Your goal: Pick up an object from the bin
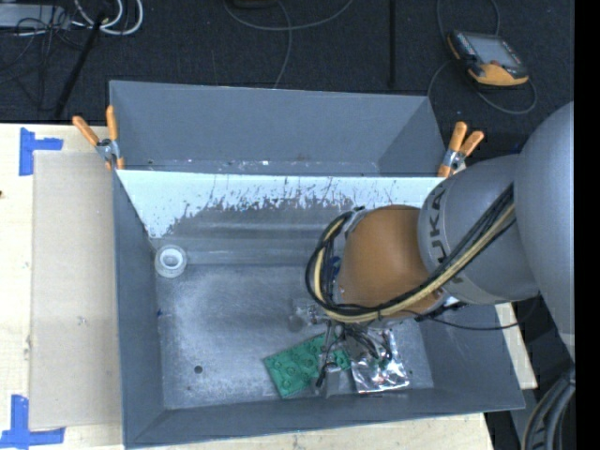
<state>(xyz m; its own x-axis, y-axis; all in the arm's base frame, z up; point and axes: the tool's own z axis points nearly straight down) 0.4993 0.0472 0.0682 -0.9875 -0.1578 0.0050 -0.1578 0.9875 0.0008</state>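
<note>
My gripper (pixel 330 347) hangs low over the front right part of the bin floor, mostly hidden under the arm's orange cover. Directly below it lies a flat green piece (pixel 293 369) with small light markings, its right edge tucked under the gripper. Just to the right lies a crinkled silver foil packet (pixel 381 373), partly covered by the gripper's cables. Whether the gripper touches either of them cannot be made out.
A small clear ring-shaped thing (pixel 171 261) lies alone at the bin's back left, near the sloping wall. The arm and its orange cover fill the right side above the bin.
</note>
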